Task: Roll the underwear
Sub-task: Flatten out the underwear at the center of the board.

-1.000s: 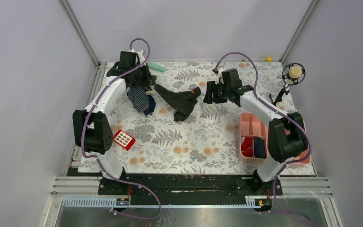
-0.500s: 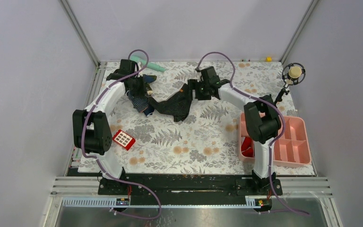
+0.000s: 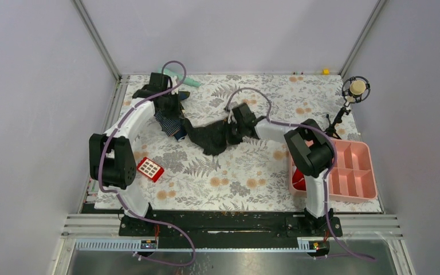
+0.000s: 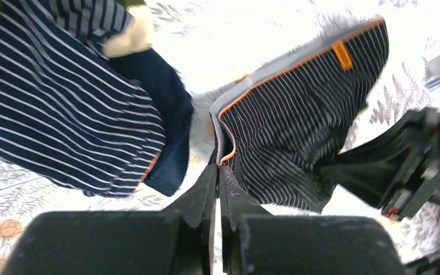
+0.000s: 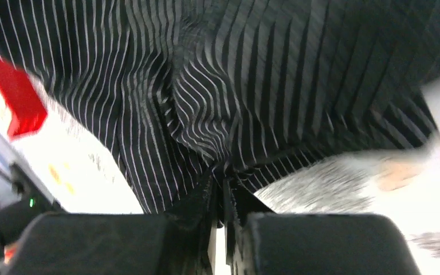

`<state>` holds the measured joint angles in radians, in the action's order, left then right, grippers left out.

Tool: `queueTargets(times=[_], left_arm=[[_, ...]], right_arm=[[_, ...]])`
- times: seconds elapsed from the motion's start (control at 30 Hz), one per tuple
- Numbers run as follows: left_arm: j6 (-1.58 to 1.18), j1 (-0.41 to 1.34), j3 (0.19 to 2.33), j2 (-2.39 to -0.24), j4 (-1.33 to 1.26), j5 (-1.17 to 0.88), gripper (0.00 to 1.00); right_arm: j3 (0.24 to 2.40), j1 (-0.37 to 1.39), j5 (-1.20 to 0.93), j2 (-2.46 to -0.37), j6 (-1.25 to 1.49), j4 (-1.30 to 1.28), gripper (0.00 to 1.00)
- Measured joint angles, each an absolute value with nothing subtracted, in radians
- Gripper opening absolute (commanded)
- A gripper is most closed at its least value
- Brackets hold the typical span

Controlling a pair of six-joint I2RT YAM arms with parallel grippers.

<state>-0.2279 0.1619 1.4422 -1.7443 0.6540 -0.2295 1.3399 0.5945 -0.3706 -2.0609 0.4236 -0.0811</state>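
The underwear [image 3: 209, 137] is black with thin pale stripes and lies stretched between both grippers at the middle back of the table. Its grey waistband has an orange edge and a small orange tag [image 4: 341, 55]. My left gripper [image 3: 179, 116] is shut on the waistband's corner, its fingertips [image 4: 217, 169] pinching the orange edge. My right gripper [image 3: 233, 129] is shut on a gathered fold of the same underwear [image 5: 206, 103]; the fabric bunches at the tips of this right gripper [image 5: 222, 182].
A navy garment with white stripes [image 3: 169, 121] lies just left of the underwear, beside my left gripper. A red keypad [image 3: 150, 169] sits at the front left. A pink compartment tray [image 3: 352, 172] stands on the right, a microphone [image 3: 355, 89] behind it. A teal object [image 3: 189, 82] lies at the back.
My right arm swung left across the table and nearer, reached the underwear and shut on it. The underwear shifted left and toward the front. My left gripper stayed shut near the navy garment.
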Motion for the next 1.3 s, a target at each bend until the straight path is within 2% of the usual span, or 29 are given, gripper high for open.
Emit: queueTargets(times=[0.07, 0.1, 0.13, 0.2, 0.33, 0.47, 0.57, 0.63, 0.7, 0.77, 0.87, 0.97, 1.2, 1.3], left_arm=[[-0.216, 0.186, 1.409, -1.721, 0.638, -0.237, 0.0], [-0.213, 0.195, 1.382, -1.701, 0.629, -0.238, 0.0], [-0.211, 0.207, 1.33, -1.665, 0.617, -0.238, 0.0], [-0.204, 0.219, 1.224, -1.589, 0.601, -0.238, 0.0], [-0.184, 0.218, 1.095, -1.502, 0.613, -0.232, 0.0], [-0.176, 0.215, 1.112, -1.556, 0.638, -0.239, 0.0], [-0.172, 0.215, 1.131, -1.6, 0.641, -0.241, 0.0], [-0.169, 0.215, 1.131, -1.604, 0.645, -0.241, 0.0], [-0.165, 0.215, 1.132, -1.604, 0.646, -0.241, 0.0], [-0.164, 0.215, 1.132, -1.604, 0.648, -0.241, 0.0], [-0.163, 0.215, 1.132, -1.604, 0.65, -0.241, 0.0], [-0.162, 0.215, 1.133, -1.605, 0.65, -0.241, 0.0], [-0.16, 0.215, 1.148, -1.623, 0.653, -0.24, 0.0], [-0.157, 0.211, 1.148, -1.625, 0.656, -0.239, 0.0]], right_arm=[[1.24, 0.633, -0.419, -2.015, 0.422, -0.048, 0.47], [1.179, 0.668, -0.445, -1.975, 0.413, -0.039, 0.6], [1.139, 0.702, -0.457, -1.941, 0.411, -0.039, 0.7], [1.055, 0.809, -0.454, -1.83, 0.361, -0.057, 0.76], [1.01, 0.892, -0.387, -1.637, 0.307, -0.118, 0.71], [1.017, 0.712, -0.343, -1.533, 0.3, -0.163, 0.58], [1.034, 0.574, -0.289, -1.539, 0.323, -0.208, 0.57], [1.033, 0.545, -0.272, -1.549, 0.34, -0.236, 0.56], [1.018, 0.538, -0.275, -1.56, 0.353, -0.249, 0.51], [0.988, 0.535, -0.287, -1.561, 0.361, -0.253, 0.53], [0.926, 0.523, -0.324, -1.561, 0.371, -0.253, 0.68], [0.857, 0.5, -0.381, -1.563, 0.376, -0.242, 0.71], [0.804, 0.469, -0.497, -1.625, 0.388, -0.167, 0.68], [0.804, 0.468, -0.554, -1.662, 0.401, -0.092, 0.52]])
